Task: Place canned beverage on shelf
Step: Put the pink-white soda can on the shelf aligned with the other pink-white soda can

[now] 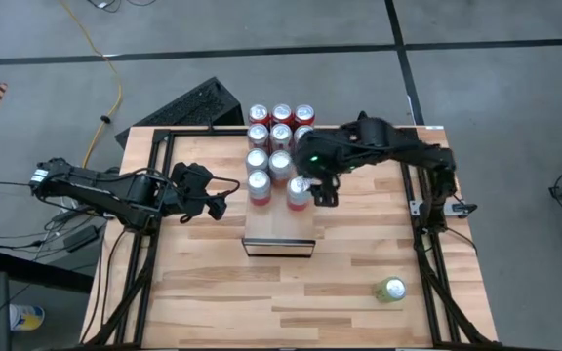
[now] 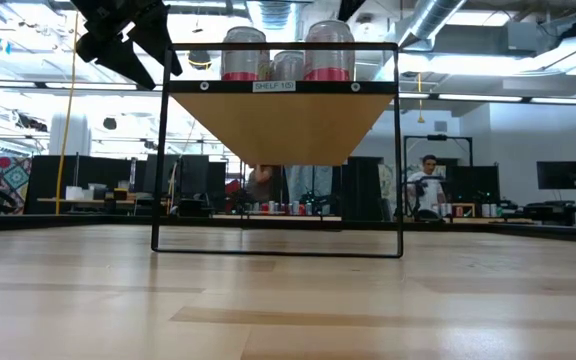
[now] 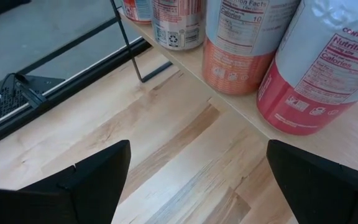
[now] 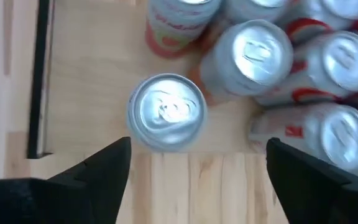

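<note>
Cans (image 1: 279, 146) crowd the shelf (image 1: 279, 232) in red-and-white rows, running from its far end toward the near one; the nearest pair stand side by side, the right-hand one (image 1: 300, 193) directly under the right gripper (image 1: 312, 187). That gripper hangs above the can with its fingers spread wide and not touching it — the right wrist view shows the silver lid (image 4: 166, 112) between and ahead of the two dark fingers (image 4: 98, 171), with bare shelf top on the lid's open side and the shelf's dark rim (image 4: 39, 74) beyond. A short stretch of light wood remains free between the front cans and the shelf's near edge. The left gripper (image 1: 215, 203) waits over the table (image 1: 261, 302) just beside the shelf's left edge, fingers apart and holding nothing — its wrist view looks along the can labels at the shelf's side. One more can (image 1: 390, 290), green-tinted, stands upright on the table's near right part, well apart from the shelf, with open tabletop around it.
</note>
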### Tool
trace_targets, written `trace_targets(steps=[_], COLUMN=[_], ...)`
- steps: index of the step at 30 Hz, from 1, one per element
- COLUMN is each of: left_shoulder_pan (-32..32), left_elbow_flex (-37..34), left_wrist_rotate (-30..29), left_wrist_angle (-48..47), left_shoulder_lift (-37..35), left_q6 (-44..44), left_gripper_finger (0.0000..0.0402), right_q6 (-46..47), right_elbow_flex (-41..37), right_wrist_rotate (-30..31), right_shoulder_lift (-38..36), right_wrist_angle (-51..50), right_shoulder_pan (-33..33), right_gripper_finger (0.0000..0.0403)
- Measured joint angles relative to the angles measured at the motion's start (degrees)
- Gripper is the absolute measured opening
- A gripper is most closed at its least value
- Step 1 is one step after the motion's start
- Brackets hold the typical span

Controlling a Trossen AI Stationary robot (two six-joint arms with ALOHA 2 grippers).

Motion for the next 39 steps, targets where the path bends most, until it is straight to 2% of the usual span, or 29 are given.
trace_targets(steps=[4, 8, 12, 16, 19, 22, 26, 39], left_shoulder_pan=[0.0, 0.0, 0.0, 0.0, 0.0, 0.0, 0.0, 0.0], left_elbow_flex=[0.0, 0.0, 0.0, 0.0, 0.0, 0.0, 0.0, 0.0], left_wrist_rotate=[0.0, 0.0, -0.1, 0.0, 0.0, 0.0, 0.0, 0.0], left_wrist_angle=[-0.2, 0.0, 0.1, 0.1, 0.1, 0.1, 0.1, 0.1], left_shoulder_lift=[0.0, 0.0, 0.0, 0.0, 0.0, 0.0, 0.0, 0.0], left_q6=[0.0, -0.1, 0.0, 0.8, 1.5, 1.5, 1.5, 1.3], left_gripper_finger=[0.0363, 0.0363, 0.0363, 0.0363, 0.0363, 0.0363, 0.0363, 0.0363], right_q6=[3.7, 7.4, 13.1, 16.7, 18.6, 20.5, 21.6, 20.7], right_elbow_flex=[-1.6, -9.0, -25.1, -43.9, -55.2, -62.9, -68.1, -68.9], right_wrist_rotate=[0.1, 0.1, 0.2, 0.3, 2.2, 4.0, 4.4, 3.2], right_shoulder_lift=[-4.9, -12.7, -24.1, -34.2, -38.1, -39.5, -38.4, -31.2], right_wrist_angle=[0.0, 2.0, 13.0, 32.8, 45.7, 53.1, 55.8, 60.6], right_shoulder_pan=[0.9, 2.5, 2.8, 3.5, 3.5, 3.4, 3.4, 3.4], right_gripper_finger=[0.0307, 0.0239, 0.0166, 0.0108, 0.0073, 0.0040, 0.0005, 0.0001])
